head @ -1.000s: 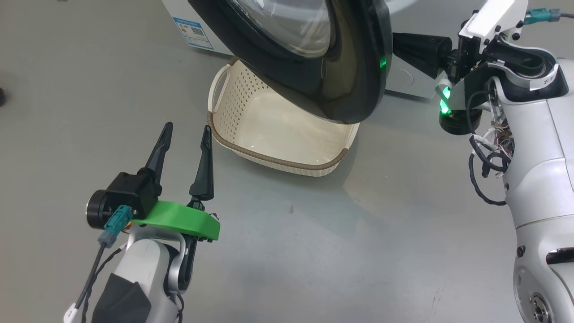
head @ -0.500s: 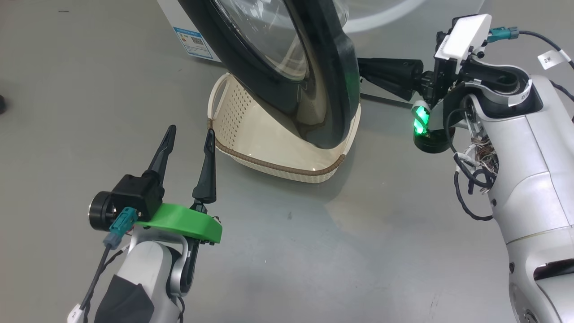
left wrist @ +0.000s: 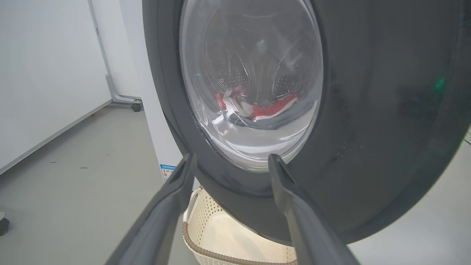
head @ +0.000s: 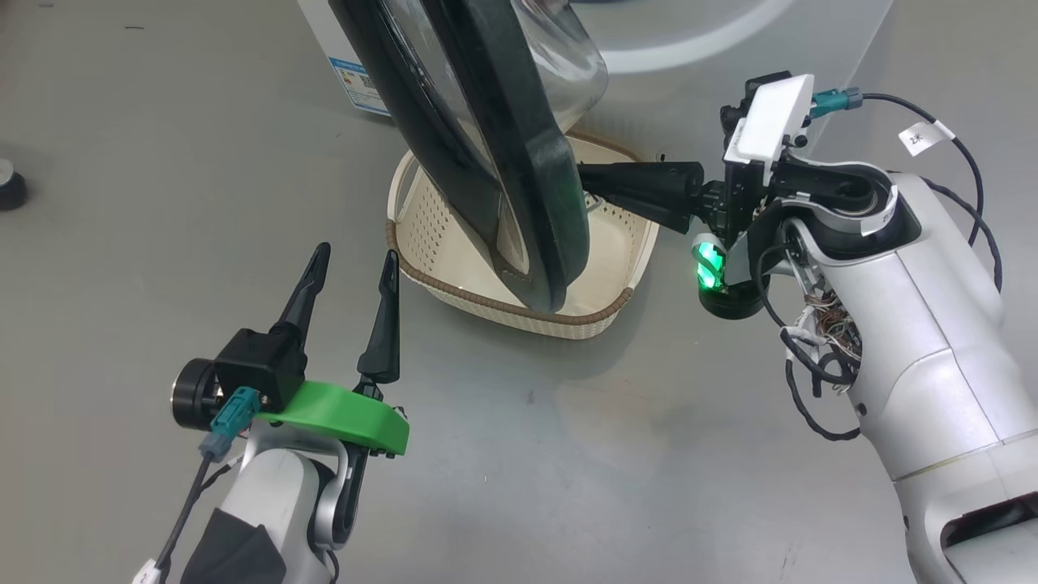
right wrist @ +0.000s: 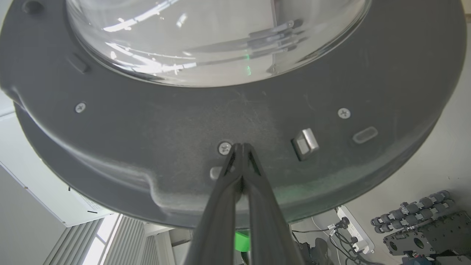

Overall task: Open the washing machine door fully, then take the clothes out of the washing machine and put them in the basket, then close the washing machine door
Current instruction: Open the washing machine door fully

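The washing machine door (head: 519,186) stands partly swung out, its black rim nearly edge-on above the cream basket (head: 430,219). My right gripper (head: 585,182) is shut, empty, fingertips pressed against the door's inner face (right wrist: 147,129) beside a screw, left of the latch (right wrist: 305,141); in the right wrist view the right gripper (right wrist: 241,147) shows both fingers together. My left gripper (head: 358,253) hangs open over the floor, left of the basket, apart from the door. Through the door glass, red and white clothes (left wrist: 274,109) lie in the washing machine (left wrist: 154,110) drum, past my left gripper (left wrist: 232,158).
A blue sticker (head: 357,81) marks the machine's lower corner. A dark castor (head: 8,186) sits on the grey floor at far left. A white wall panel on a wheeled foot (left wrist: 136,106) stands behind. A power strip (right wrist: 353,228) and equipment lie beyond the door.
The door has swung further to the left, from facing me to nearly edge-on, with the right gripper following against its inner face. More of the basket shows. The left gripper has hardly moved.
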Motion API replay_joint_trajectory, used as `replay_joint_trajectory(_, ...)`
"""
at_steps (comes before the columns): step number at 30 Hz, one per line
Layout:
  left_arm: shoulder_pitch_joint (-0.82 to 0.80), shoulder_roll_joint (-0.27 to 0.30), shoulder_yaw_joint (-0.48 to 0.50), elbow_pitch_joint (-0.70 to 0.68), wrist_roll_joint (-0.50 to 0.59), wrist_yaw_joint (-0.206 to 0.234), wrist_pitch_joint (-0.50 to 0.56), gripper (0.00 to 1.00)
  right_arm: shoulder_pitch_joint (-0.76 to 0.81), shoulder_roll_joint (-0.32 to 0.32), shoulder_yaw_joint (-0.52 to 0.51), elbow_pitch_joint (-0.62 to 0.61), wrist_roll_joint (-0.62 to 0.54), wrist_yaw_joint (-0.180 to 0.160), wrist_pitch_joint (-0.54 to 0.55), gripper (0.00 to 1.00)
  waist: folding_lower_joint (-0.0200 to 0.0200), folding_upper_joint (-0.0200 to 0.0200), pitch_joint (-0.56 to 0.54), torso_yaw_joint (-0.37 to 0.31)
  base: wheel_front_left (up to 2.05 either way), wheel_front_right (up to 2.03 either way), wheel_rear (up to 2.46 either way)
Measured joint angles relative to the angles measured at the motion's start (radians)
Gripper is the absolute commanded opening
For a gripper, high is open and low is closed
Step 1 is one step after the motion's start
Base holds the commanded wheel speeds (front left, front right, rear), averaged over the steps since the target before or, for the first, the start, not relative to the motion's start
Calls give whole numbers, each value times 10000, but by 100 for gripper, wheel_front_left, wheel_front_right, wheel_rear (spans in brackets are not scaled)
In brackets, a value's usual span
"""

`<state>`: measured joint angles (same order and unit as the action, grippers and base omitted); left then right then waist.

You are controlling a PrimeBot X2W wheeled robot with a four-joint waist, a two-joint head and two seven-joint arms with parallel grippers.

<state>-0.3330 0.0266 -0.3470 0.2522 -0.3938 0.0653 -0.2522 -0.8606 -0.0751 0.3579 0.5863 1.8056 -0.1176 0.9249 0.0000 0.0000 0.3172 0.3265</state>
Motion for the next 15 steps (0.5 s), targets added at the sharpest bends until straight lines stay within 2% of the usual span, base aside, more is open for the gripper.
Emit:
replay_joint_trajectory(8, 61, 0, -61, 0, 0, 0, 0, 100, 318, 12, 1043, -558, 685, -10, -290, 0, 0, 0, -43, 96, 0, 0, 0)
replay_joint_trajectory(15, 80, 0, -67, -8, 0, 0, 0, 100, 453, 4, 1521, -894, 1127, -13, -757, 0, 0, 0, -28, 114, 0, 0, 0)
